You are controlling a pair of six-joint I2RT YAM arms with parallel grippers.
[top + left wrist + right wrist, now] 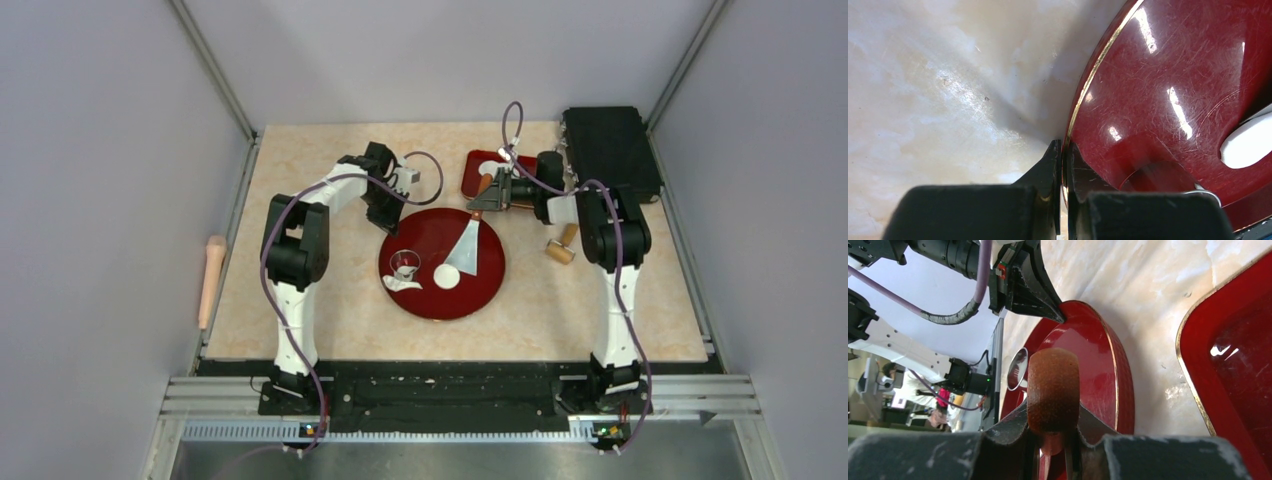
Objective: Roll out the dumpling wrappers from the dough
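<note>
While the left gripper (1064, 150) pinches the gilt rim of the one round red plate (480, 288), jaws together on that edge, the right gripper (1053, 430) is clamped on the brown handle of a single scraper (465, 245), its blade resting on the plate. On the plate I count one dumpling wrapper (446, 276), one ragged piece of dough (405, 286) and one metal ring (405, 263) just beside it. There are two pins: a small rolling pin (562, 245) right of the plate and a long rolling pin (212, 280) beyond the table's left edge.

No legible text, labels, brands or numbers in any view. Red patch (1003, 271) on left gripper (1062, 318): too small to read.
</note>
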